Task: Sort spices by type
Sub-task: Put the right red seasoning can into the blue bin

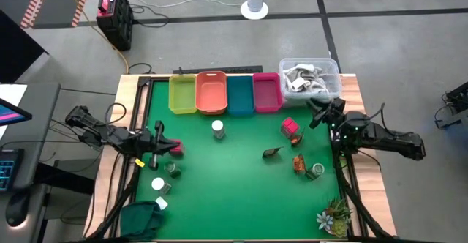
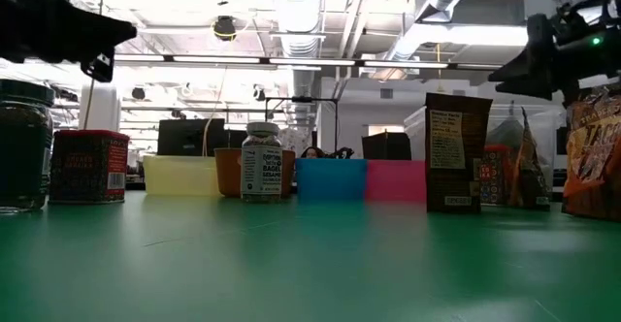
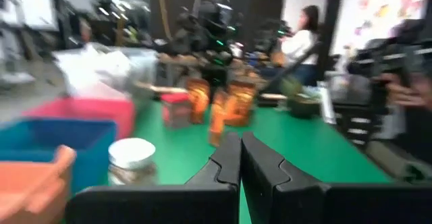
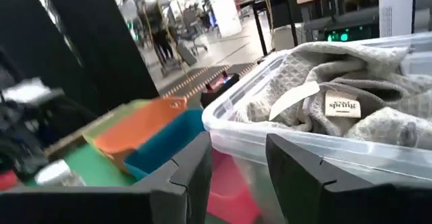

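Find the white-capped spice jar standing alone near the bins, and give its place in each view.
High view: white-capped jar on the mat in front of the orange bin.
Low view: centre-left, before the orange bin.
Left wrist view: lower left, beside the blue bin.
Right wrist view: cannot tell.
Shared landmark: the row of coloured bins.
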